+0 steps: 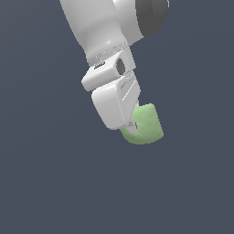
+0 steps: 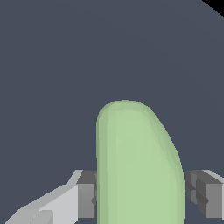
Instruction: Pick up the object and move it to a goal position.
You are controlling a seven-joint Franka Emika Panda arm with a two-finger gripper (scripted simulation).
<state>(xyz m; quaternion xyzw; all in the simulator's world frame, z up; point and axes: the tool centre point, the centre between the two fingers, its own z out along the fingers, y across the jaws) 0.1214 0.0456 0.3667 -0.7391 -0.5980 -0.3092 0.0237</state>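
1. The small pale green, matte, blocky lump with rounded edges (image 2: 138, 166) fills the lower centre of the wrist view, rising from the bottom edge to a rounded top just below mid-frame.
2. In that same view, one grey finger pad (image 2: 86, 194) touches the lump's flank on one side; the other grey finger (image 2: 204, 192) stands at the opposite flank, at or almost at the surface.
3. The white gripper (image 2: 140, 197) is thus pinching the pale green lump between its two fingers.
4. In the exterior view, the white gripper (image 1: 131, 127) sits at the centre of the frame, its boxy white hand tilted, with the lower end slanting toward the lower right.
5. The pale green lump (image 1: 146, 125) pokes out from under and behind the hand, just right of centre, its rounded end pointing down.
6. Most of the fingers are hidden by the hand in the exterior view; only a small grey part shows against the lump.
7. The white robot arm (image 1: 103, 25) runs up to the top of the frame, with a dark grey joint cap (image 1: 153, 13) at the upper right.
8. Behind everything lies a plain dark blue-grey background (image 1: 41, 183); whether the lump touches any surface cannot be told.
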